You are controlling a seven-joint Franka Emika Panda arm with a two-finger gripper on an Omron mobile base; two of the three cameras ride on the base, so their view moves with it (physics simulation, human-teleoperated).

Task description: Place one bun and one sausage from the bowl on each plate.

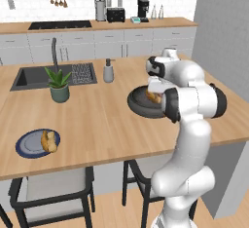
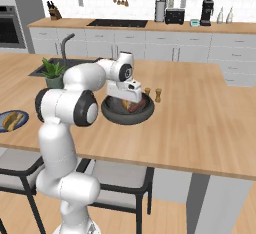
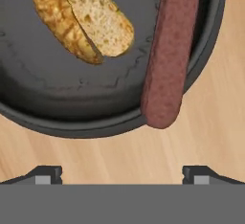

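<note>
One sausage (image 3: 170, 50) ahead of open gripper (image 3: 122, 174), in bowl (image 3: 48, 103)

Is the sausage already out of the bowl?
No, the sausage lies inside the dark bowl, one end resting up on its rim.

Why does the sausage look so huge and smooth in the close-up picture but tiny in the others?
Hand view: the camera hangs close above the bowl, so the sausage and bun look large and sharp, with soft even light. Right base view: the bowl is far off, so its contents look small and slightly blurry.
</note>
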